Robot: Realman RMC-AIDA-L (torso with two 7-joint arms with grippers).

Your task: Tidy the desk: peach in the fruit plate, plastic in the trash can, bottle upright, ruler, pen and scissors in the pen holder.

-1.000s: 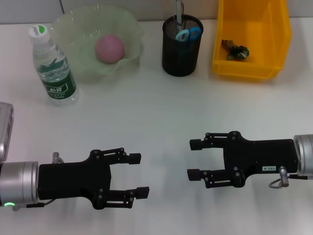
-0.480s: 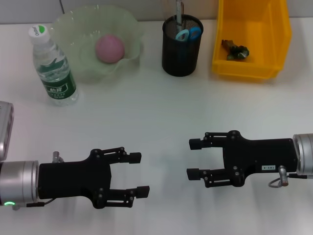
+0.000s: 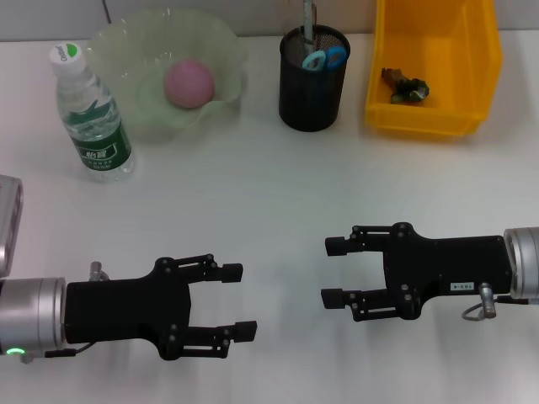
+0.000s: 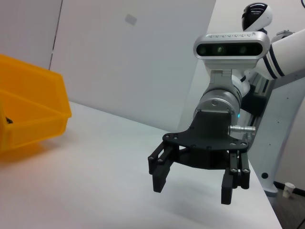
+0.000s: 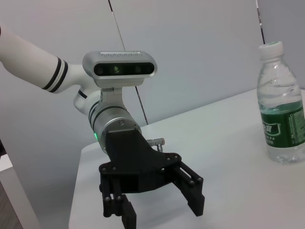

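A pink peach [image 3: 189, 82] lies in the pale green fruit plate [image 3: 118, 50] at the back left. Beside the plate a water bottle [image 3: 89, 114] with a green label stands upright, also in the right wrist view as the bottle [image 5: 281, 110]. The black mesh pen holder [image 3: 312, 93] holds blue-handled scissors [image 3: 324, 59] and a ruler [image 3: 308, 18]; I cannot make out a pen in it. The yellow trash can [image 3: 438, 118] contains a dark plastic scrap [image 3: 405, 86]. My left gripper [image 3: 238, 300] and my right gripper [image 3: 332, 273] hover open and empty over the near table, facing each other.
A grey device corner [image 3: 8, 219] shows at the left edge. In the left wrist view the right gripper [image 4: 193, 180] and the yellow bin [image 4: 28, 114] appear; the right wrist view shows the left gripper [image 5: 155, 207].
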